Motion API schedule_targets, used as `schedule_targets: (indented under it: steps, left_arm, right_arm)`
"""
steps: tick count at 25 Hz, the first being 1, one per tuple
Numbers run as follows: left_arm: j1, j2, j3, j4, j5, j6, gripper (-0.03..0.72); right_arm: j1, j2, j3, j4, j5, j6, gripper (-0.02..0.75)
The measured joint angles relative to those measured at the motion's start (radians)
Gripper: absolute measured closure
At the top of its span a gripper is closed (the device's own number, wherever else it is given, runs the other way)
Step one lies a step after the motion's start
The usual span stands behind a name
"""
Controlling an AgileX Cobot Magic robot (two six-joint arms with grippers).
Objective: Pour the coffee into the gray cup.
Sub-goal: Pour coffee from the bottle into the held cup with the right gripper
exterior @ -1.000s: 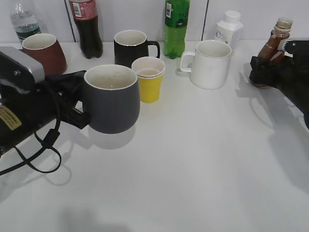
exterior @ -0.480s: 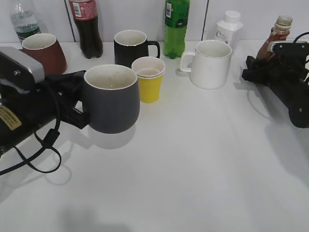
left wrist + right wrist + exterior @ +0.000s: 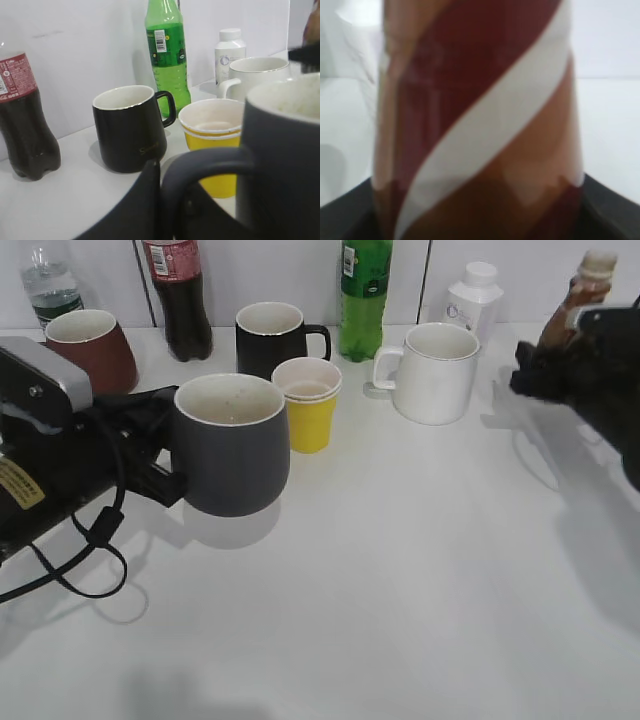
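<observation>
My left gripper (image 3: 165, 455) is clamping the gray cup (image 3: 232, 445) by its handle at 9 o'clock. My right gripper (image 3: 560, 370) is gripping the coffee bottle (image 3: 575, 300), raised at 2 o'clock, beside the white mug (image 3: 435, 372).

Even, bright, diffuse light fills the exterior view, washing the white bench (image 3: 400, 570) nearly to glare across its middle. Shadows are soft and grey: one lies under the gray cup (image 3: 232, 443) toward the near edge, and a broad faint one falls below the right gripper (image 3: 540, 375) by the right edge. The near left corner looks dimmer. In the left wrist view the near cup wall and handle are blurred, while the black mug (image 3: 131, 127) and green bottle (image 3: 166, 47) behind stay sharper. The right wrist view is wholly out of focus, the coffee (image 3: 480, 125) bottle filling it as soft colour bands.
</observation>
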Motion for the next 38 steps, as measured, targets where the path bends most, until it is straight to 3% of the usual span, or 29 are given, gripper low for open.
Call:
schedule_targets:
  steps: [8, 24, 30, 38]
  left_arm:
    - [0.000, 0.000, 0.000, 0.000, 0.000, 0.000, 0.645]
    - [0.000, 0.000, 0.000, 0.000, 0.000, -0.001, 0.645]
    - [0.000, 0.000, 0.000, 0.000, 0.000, -0.001, 0.645]
    - [0.000, 0.000, 0.000, 0.032, 0.000, -0.001, 0.643]
  right_arm:
    - [0.042, -0.254, 0.071, -0.089, 0.074, 0.000, 0.209]
    - [0.394, -0.348, 0.072, -0.242, 0.179, -0.002, 0.209]
    - [0.413, -0.348, 0.072, -0.274, 0.212, -0.070, 0.209]
    - [0.413, -0.348, 0.072, -0.294, 0.232, -0.345, 0.209]
